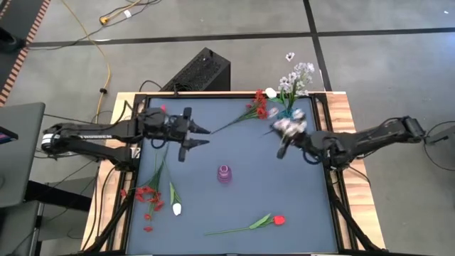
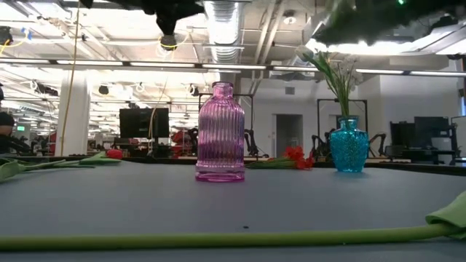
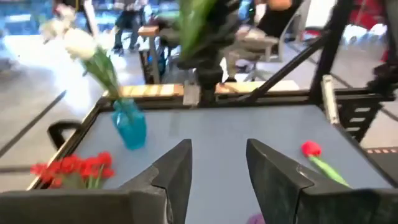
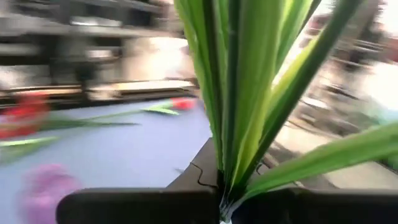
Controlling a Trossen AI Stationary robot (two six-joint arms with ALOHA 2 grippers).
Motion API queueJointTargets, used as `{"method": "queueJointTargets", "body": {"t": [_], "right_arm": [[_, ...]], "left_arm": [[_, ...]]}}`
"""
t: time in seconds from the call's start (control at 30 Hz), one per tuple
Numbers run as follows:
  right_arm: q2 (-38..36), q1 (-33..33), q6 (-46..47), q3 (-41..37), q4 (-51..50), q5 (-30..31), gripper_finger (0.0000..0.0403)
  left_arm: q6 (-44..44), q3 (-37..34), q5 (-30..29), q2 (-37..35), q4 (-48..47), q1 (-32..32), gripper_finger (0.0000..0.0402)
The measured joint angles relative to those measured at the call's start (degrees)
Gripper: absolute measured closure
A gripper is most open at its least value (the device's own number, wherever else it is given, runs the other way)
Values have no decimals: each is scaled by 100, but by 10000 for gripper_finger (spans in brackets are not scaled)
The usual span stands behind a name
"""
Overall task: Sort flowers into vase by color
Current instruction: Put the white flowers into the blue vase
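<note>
Black box (image 1: 201, 71) on the floor behind the table; yellow cable (image 1: 106, 67) beside; laptop (image 1: 18, 153) left.

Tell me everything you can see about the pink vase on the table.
The pink vase is a small bottle-shaped vessel of clear, glassy-looking pink material with vertical ribs down its body, a short narrow neck and an open round mouth. It stands upright near the middle of the dark table, and no stems show in it. Nothing touches it but the table: both grippers are clear of it. From above it reads as a small pink round.
</note>
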Motion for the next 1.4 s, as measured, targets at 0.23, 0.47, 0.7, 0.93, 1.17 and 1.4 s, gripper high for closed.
{"method": "queueJointTargets", "body": {"t": [0.23,0.47,0.7,0.93,1.17,1.4], "right_arm": [[-1502,-235,423,-377,-961,954,372],[-2329,-491,816,-2,-2469,954,372],[-2515,-1026,854,138,-2899,954,372],[-2190,-1792,882,138,-2864,354,372],[-1718,-2469,788,138,-2568,-93,372],[-1486,-2890,736,138,-2441,-283,372]], "left_arm": [[-38,-425,-274,-240,322,-72,259],[-163,-734,-369,-236,725,-73,259],[-198,-734,-404,-234,999,-73,260],[-195,-734,-409,-234,1165,-73,260],[-155,-734,-413,-234,1228,-73,260],[-97,-734,-412,-234,1228,-73,260]]}}
